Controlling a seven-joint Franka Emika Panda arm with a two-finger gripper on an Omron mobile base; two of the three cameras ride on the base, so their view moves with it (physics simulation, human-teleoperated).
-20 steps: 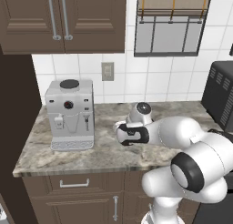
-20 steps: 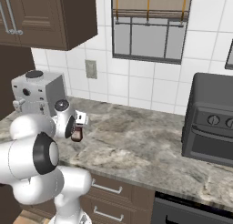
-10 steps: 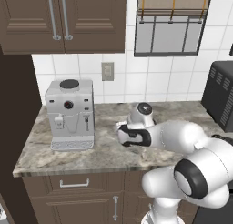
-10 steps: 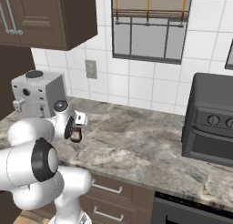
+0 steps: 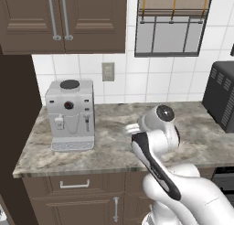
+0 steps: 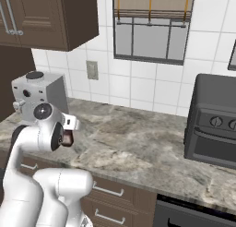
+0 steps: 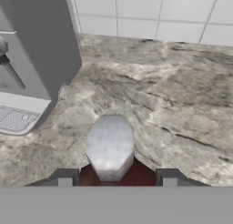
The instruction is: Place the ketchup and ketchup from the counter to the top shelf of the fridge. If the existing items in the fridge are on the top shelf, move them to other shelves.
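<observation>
Gripper (image 7: 116, 181): closed on the ketchup bottle (image 7: 113, 172), one finger at each side of its dark red shoulders, grey cap pointing up towards the hand.
Ketchup bottle: held in the gripper just above the bench (image 7: 173, 104), near the coffee machine (image 5: 71, 114); seen as a dark red patch under the hand in the right base view (image 6: 67, 137).
Second ketchup bottle: not made out in these views.
Fridge: out of frame; top shelf and its fruit cannot be judged.
Step in hand: likely lifting the grasped bottle clear of the bench for the carry to the fridge.
Doing it well: raise straight up first, keeping clear of the coffee machine just beside; keep bottle upright and grip steady through the swing; avoid fast wrist rolls, since the grip sits low on the shoulders.
Risk: bottle slipping or tilting between the fingers; clipping the coffee machine on the way out.
</observation>
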